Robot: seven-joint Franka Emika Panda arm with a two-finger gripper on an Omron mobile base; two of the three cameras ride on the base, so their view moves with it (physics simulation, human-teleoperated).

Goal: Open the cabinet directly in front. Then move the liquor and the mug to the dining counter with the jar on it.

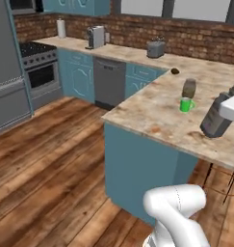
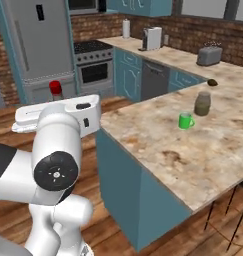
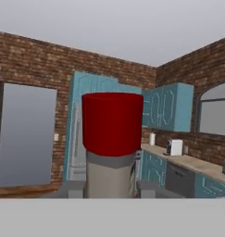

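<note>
Red-capped liquor (image 3: 112,139) fills the claw (image 3: 109,187); base cameras show mug (image 1: 186,104).

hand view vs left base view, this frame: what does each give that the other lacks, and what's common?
Hand view: close-up of the small dark grey-brown glass bottle and its red cap, clamped between the fingers of the gripper.
Left base view: the bright green mug and the squat clear glass jar on the beige marbled dining counter, with the bottle's dark body over the counter's right part.
Both: the bottle and the white coffee machine on the far counter.
</note>
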